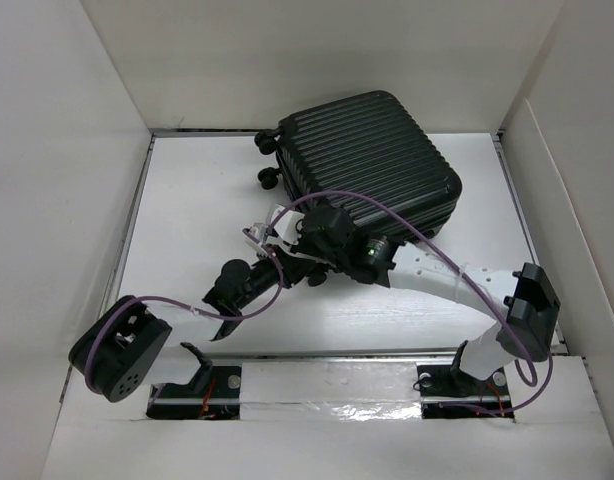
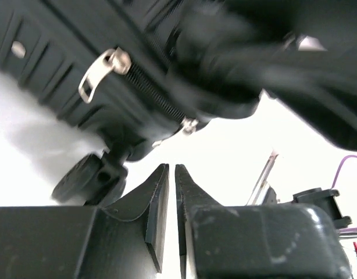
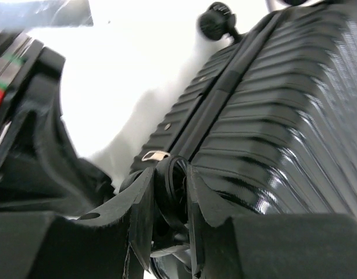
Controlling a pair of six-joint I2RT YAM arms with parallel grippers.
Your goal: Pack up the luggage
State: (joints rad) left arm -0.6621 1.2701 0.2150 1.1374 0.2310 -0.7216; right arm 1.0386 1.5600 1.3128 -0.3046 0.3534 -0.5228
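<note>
The luggage (image 1: 372, 160) is lying shut on the table (image 1: 187, 200), its contents hidden. At its near-left corner, my right gripper (image 3: 170, 171) is clamping a black wheel. My left gripper (image 2: 171, 168), nearly closed and empty, is hovering beside a wheel (image 2: 85, 177) and a silver zip pull (image 2: 100, 72).

The suitcase (image 1: 372, 160) lies flat on the table (image 1: 187, 210), toward the far side and a little right of the middle, with its wheels (image 1: 269, 178) along its left edge. Both grippers meet at its near left corner. The left gripper (image 2: 171, 170) sits just before the side with the wheels, and the right gripper (image 3: 170, 170) is beside it on the right, against the zip seam (image 3: 216, 110).
</note>
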